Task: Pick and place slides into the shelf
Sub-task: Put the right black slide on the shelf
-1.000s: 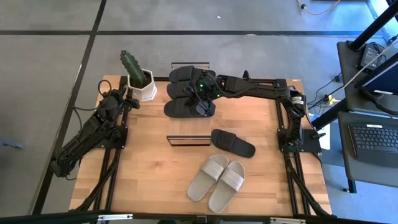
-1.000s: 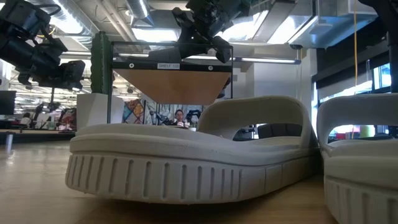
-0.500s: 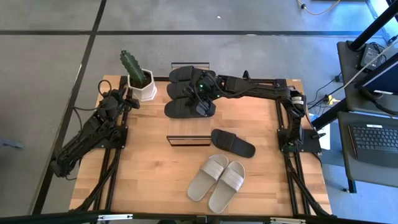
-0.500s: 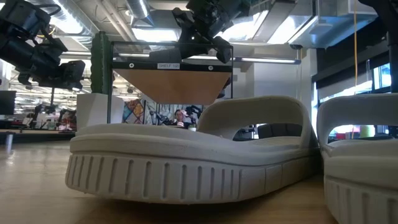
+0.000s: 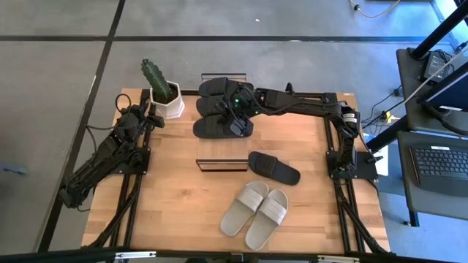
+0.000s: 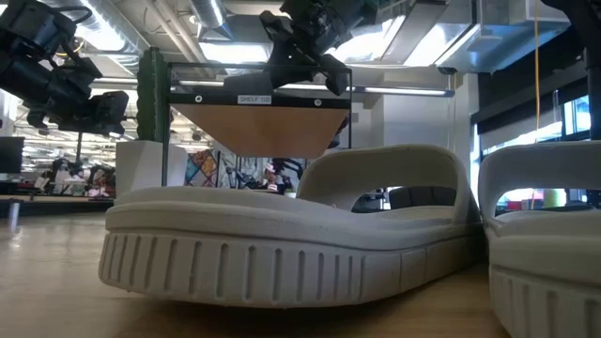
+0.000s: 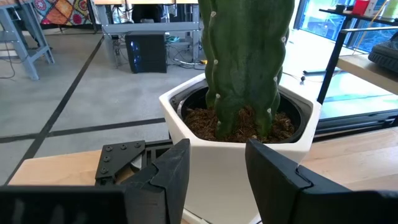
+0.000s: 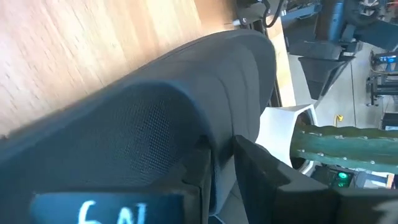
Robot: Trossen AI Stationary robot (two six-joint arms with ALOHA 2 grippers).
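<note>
Tabletop [image 5: 183, 204] holds six slides [image 5: 274, 168]; right end effector [image 5: 235, 124] seemingly pinches one black strap.

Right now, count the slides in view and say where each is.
6: three black slides clustered at the far edge under the right gripper, one black slide mid-table beside the shelf, two beige slides near front.

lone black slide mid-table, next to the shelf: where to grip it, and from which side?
Grip the wide strap of the lone black slide, coming straight down from above. It lies flat, sole down, angled across the table, so the raised strap is the only part fingers can close over. Its toe end sits close to the shelf; the open right-hand side looks easier. The right gripper is over the far black slides.
</note>
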